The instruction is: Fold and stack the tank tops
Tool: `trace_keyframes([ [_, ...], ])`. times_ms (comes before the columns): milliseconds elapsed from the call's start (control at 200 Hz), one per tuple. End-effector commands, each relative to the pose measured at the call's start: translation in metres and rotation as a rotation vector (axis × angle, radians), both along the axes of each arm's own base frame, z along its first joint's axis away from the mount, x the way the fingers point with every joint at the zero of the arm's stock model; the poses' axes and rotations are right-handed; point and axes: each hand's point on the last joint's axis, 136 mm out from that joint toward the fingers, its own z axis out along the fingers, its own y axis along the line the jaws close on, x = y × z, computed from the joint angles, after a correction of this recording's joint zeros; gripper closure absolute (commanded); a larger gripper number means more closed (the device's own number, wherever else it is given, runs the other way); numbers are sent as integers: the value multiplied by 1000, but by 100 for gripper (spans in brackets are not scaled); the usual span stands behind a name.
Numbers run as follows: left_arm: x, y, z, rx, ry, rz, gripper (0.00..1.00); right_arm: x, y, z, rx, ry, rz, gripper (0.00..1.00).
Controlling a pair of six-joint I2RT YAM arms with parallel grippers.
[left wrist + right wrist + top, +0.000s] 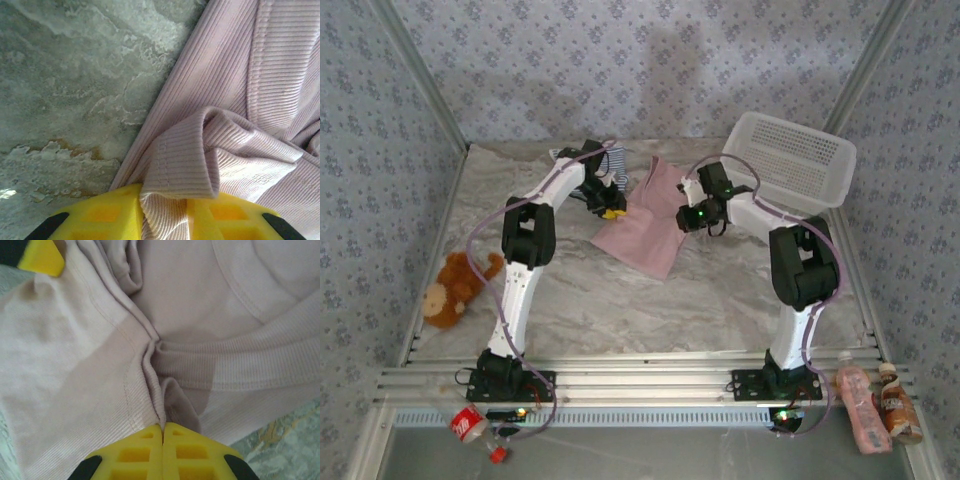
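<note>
Table (620,310): marbled stone.
My left gripper (165,215): part open around a loose fold of ribbed pink tank top; right gripper (163,440): clamping it.
Basket (840,150): lattice, right of top.

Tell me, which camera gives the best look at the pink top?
The top external view: it shows nearly the whole pink top lying on the table. The left wrist view shows its ribbed edge up close, loose between the left gripper's part-open fingers; the right wrist view shows bunched folds pinched in the right gripper.
</note>
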Motion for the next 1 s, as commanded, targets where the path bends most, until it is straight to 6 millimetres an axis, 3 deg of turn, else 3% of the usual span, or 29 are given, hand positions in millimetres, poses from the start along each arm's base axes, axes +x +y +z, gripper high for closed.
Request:
trace_keyframes([
  [0, 5, -5, 13, -41, -21, -3, 76, 21, 3, 2, 56, -47, 24, 92],
  [200, 13, -6, 18, -68, -34, 19, 82, 26, -6, -33, 41, 23, 9, 90],
  [360, 16, -3, 20, -69, -34, 26, 82, 29, -13, -42, 18, 38, -15, 85],
  [520, 17, 1, 30, -46, -49, 22, 71, 35, -20, -25, 3, -10, -41, 71],
  [685, 11, 19, 53, 45, -74, 16, 63, 33, -32, 13, -78, -111, -57, 56],
  [785, -1, 38, 62, 118, -60, 43, 59, 19, -29, 32, -118, -180, -6, 51],
  [904, -26, 54, 61, 152, -18, 94, 57, -11, -6, 45, -138, -271, 138, 46],
  [924, -31, 55, 61, 150, -10, 103, 56, -25, -3, 34, -154, -260, 177, 46],
  [994, -47, 62, 53, 155, 20, 142, 55, -50, 15, 27, -180, -306, 295, 44],
])
